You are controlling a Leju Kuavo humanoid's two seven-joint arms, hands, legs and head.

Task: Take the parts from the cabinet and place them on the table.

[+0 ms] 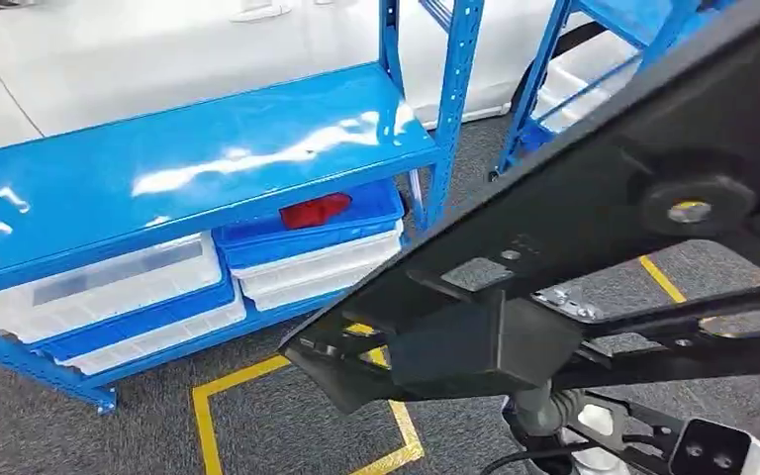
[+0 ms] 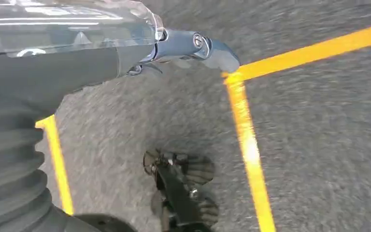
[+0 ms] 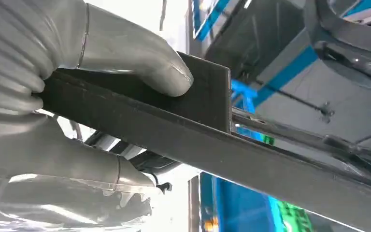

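Right robot hand gripped a flat black part, thumb pressed on one face and the other fingers under the opposite one. In the head view the same black part crossed the lower right of the frame, long and angular, with bolts and a round fitting on it, carried clear of the blue rack.

Left robot hand hung over the floor, holding nothing I could see; whether its fingers were spread or curled could not be told, since little more than one fingertip showed.

Judged step: carrying the part away from the rack toward the surface. The part looked long and was held near one end, so it would probably lever against the grip. Advice: keep the pinch firm, turn slowly, and watch the far end near the rack posts. The surface itself was not in sight, so the set-down spot remained unknown.

Room: blue rack shelf glossy on top, with stacked white and blue trays below, one holding a red piece. Grey carpet floor marked with yellow tape lines. A second blue rack stood to the right, against a white car behind.
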